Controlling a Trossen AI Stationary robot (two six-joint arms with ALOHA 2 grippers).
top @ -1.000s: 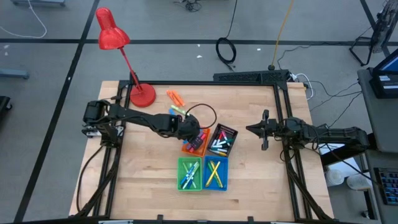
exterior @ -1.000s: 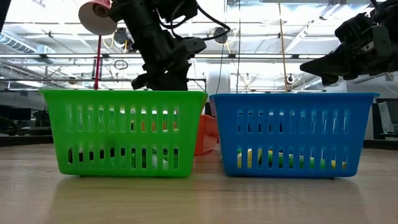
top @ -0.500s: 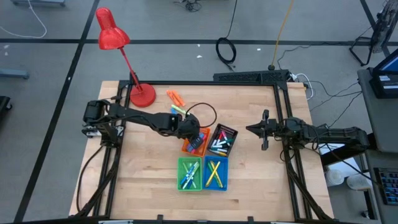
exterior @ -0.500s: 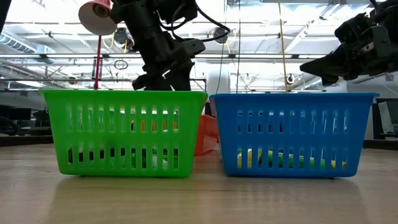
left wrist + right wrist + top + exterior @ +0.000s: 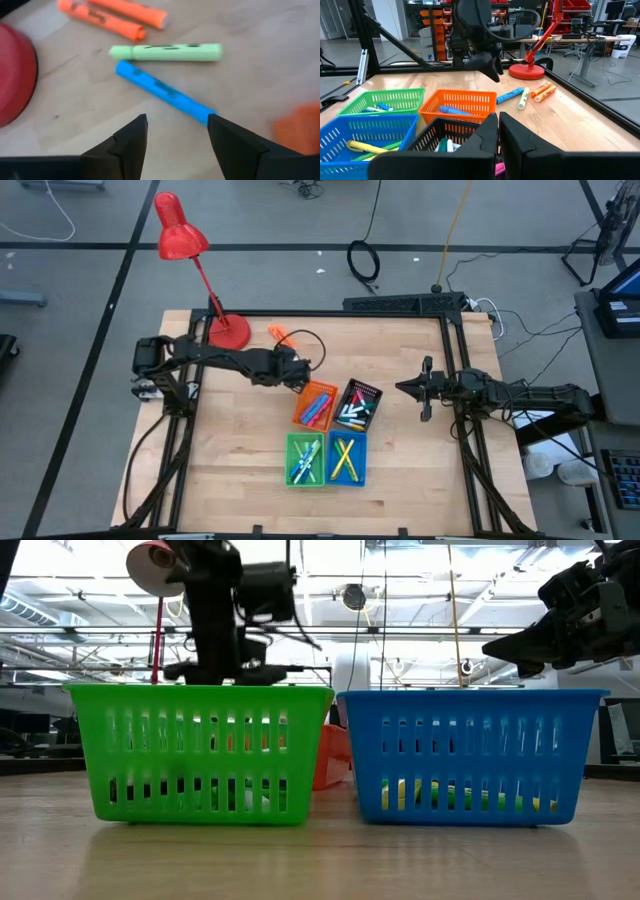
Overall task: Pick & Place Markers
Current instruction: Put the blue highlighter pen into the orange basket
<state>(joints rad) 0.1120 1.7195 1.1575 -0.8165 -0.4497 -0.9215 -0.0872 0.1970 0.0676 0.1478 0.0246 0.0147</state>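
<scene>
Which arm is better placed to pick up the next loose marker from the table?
The left, probably. Its open pincer hovers right over the blue marker, next to the green marker and two orange markers. The right pincer waits far off, beyond the bins, fingers shut.

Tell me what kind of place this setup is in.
Probably a robotics lab or workshop. The wooden table stands on a grey concrete floor with loose cables, and the right wrist view shows metal framing and red storage bins on shelves behind.
</scene>
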